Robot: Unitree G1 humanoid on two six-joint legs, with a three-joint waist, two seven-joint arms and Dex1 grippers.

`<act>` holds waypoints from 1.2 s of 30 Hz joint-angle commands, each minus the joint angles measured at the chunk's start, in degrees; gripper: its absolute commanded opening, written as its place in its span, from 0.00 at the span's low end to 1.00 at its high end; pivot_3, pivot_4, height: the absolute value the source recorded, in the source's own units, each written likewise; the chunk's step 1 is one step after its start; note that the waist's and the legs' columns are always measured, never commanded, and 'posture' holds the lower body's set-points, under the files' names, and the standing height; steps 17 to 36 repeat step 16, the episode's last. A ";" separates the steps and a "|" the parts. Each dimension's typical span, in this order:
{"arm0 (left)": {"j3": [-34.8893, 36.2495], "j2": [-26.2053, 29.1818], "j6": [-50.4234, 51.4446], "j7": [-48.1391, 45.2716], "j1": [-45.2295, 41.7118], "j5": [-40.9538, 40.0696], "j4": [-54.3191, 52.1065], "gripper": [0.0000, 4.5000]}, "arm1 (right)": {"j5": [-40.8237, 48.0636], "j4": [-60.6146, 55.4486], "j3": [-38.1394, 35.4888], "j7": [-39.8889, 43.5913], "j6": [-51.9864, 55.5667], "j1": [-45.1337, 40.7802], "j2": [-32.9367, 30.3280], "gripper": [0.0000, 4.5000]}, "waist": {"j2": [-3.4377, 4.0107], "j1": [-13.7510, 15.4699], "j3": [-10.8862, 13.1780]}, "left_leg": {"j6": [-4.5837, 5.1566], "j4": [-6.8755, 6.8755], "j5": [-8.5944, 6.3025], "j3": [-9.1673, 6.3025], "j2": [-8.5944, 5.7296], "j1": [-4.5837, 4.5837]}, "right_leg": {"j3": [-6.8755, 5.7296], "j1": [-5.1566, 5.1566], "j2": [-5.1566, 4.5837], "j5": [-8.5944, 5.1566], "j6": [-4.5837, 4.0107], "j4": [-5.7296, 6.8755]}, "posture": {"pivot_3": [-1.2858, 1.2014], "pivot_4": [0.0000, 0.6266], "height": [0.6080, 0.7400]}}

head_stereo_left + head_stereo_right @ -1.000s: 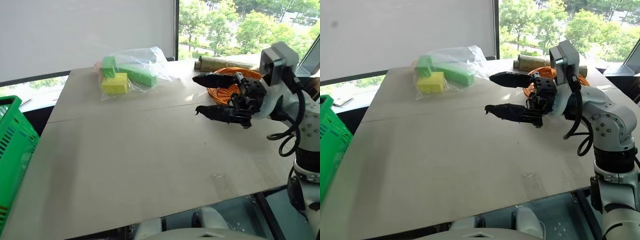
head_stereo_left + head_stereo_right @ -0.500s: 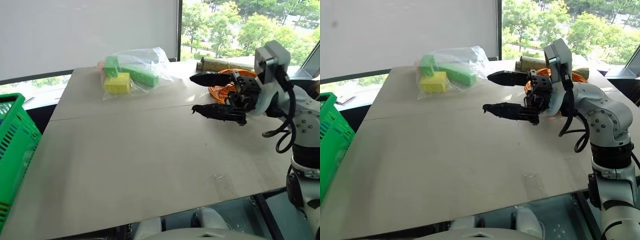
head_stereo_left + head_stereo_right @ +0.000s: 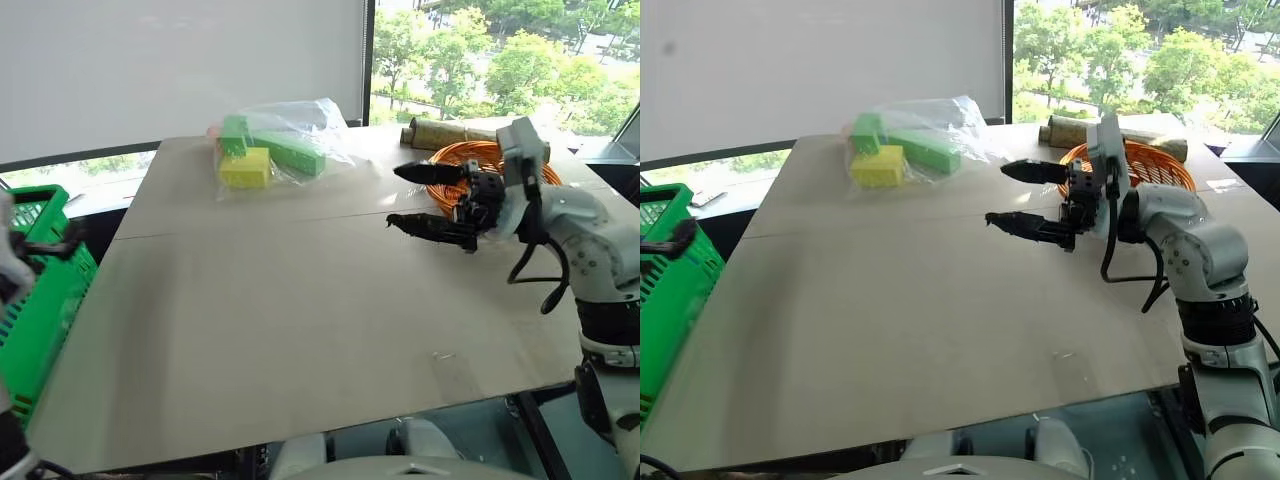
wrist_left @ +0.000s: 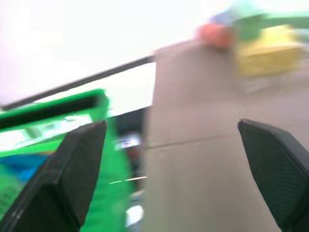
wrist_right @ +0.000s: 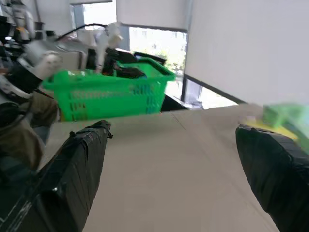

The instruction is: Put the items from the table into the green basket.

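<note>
Over the table (image 3: 300, 300), from the head camera, the right gripper (image 3: 425, 198) hangs at about 2 o'clock with its two black fingers spread wide and nothing between them, pointing toward the robot's left. Right behind it sits an orange wicker basket (image 3: 470, 160), and up at 12 o'clock there's a clear bag of green and yellow blocks (image 3: 275, 150). The green basket (image 3: 45, 300) sits off the table's edge at 9 o'clock, with the left gripper (image 3: 665, 243) blurred just above its rim. Left wrist camera: both fingers (image 4: 72, 179) stand wide apart, empty, with the basket on one side, something blue inside it, and tabletop on the other. Right wrist camera: fingers wide too, looking across the bare tabletop at the green basket and the bag.
</note>
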 commanded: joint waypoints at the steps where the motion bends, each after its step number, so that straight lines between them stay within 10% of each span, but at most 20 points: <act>1: -0.72 -4.85 -0.52 -0.28 1.68 -6.78 -6.95 0.99 | -7.41 4.92 0.26 -1.00 -9.18 2.18 0.21 1.00 | 0.00 -0.50 0.01 | 0.01 0.01 0.00 0.03 0.01 0.01 | 0.04 -0.02 0.05 0.00 0.01 0.02 | 0.51 0.00 1.00; 16: -22.76 -18.23 -13.96 0.41 22.36 -1.17 -9.16 0.99 | -18.55 18.15 -0.42 -3.59 -26.25 14.12 2.87 1.00 | 0.51 -1.16 -0.04 | 0.07 0.12 0.00 0.18 0.11 1.20 | 0.26 1.04 0.51 -0.04 -0.02 0.12 | 0.50 0.00 1.00; 36: -22.76 -18.23 -13.96 0.41 22.36 -1.17 -9.16 0.99 | -18.55 18.15 -0.42 -3.59 -26.25 14.12 2.87 1.00 | 0.51 -1.16 -0.04 | 0.07 0.12 0.00 0.18 0.11 1.20 | 0.26 1.04 0.51 -0.04 -0.02 0.12 | 0.50 0.00 1.00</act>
